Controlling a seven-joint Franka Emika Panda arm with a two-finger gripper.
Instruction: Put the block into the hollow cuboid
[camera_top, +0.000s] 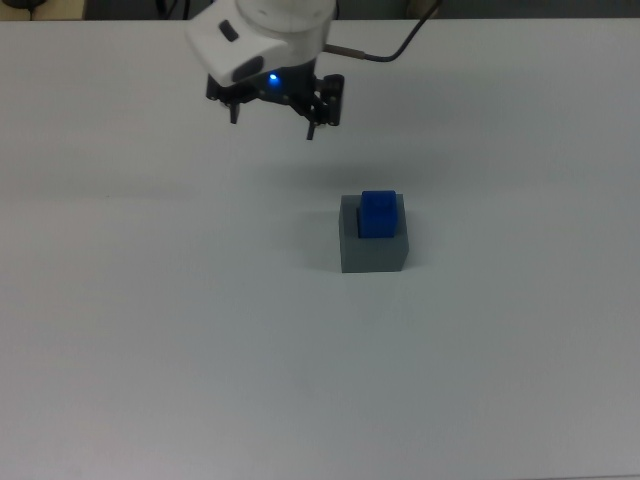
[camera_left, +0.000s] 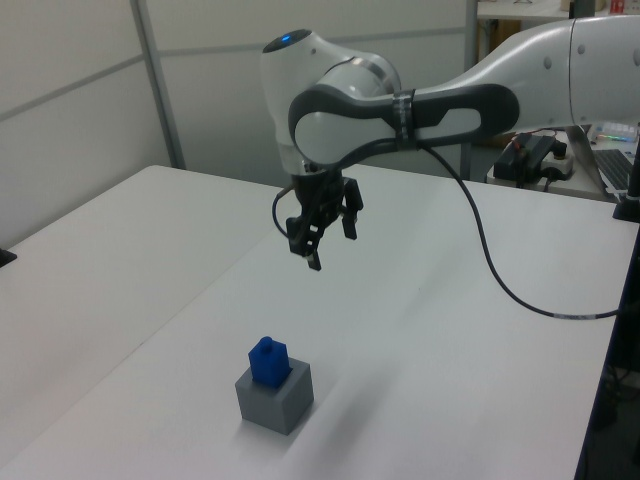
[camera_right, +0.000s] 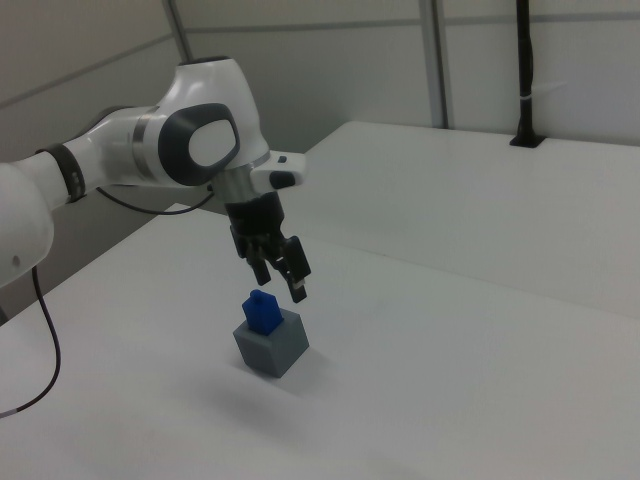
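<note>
The blue block (camera_top: 379, 213) stands in the recess on top of the grey hollow cuboid (camera_top: 374, 255), its upper part sticking out above the rim. Both also show in the left view, block (camera_left: 268, 362) in cuboid (camera_left: 275, 400), and in the right view, block (camera_right: 261, 310) in cuboid (camera_right: 272, 348). My gripper (camera_top: 272, 125) hangs in the air, open and empty, up and to the top view's left of the cuboid. It is well above the table in the left view (camera_left: 315, 250) and in the right view (camera_right: 280, 285).
A black cable (camera_left: 500, 280) trails from the arm across the white table (camera_top: 150, 330). In the left view the table's right edge has a dark frame and electronics (camera_left: 535, 155) behind it. A black post (camera_right: 522, 70) stands at the far edge in the right view.
</note>
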